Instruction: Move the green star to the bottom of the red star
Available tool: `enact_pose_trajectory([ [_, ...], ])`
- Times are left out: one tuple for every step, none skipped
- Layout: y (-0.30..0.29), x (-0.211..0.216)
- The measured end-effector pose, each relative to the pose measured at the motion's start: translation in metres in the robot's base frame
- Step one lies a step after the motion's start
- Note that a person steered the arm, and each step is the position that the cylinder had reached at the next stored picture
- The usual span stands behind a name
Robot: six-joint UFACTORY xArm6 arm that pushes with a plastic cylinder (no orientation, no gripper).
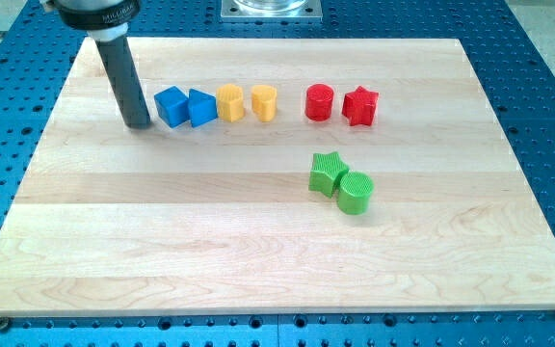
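Approach is only beginning: fingerless, gripping nothing, my tip is sitting beside the blue cube, needing travel toward the green star below the red star.

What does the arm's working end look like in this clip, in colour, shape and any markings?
A straight, dark grey cylindrical rod, smooth and unmarked, ends in my tip. At the view's top it fits into a wider black round collar carrying small pale lettering, too small to read. No cables or sleeves show.
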State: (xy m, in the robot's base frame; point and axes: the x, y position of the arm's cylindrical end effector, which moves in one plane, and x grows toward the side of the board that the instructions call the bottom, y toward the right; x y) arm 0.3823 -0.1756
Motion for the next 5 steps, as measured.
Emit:
enact_pose_trajectory([
  [0.009, 0.001],
  [0.014, 0.031],
  [0.069, 0.093],
  [0.123, 0.123],
  [0.198, 0.117],
])
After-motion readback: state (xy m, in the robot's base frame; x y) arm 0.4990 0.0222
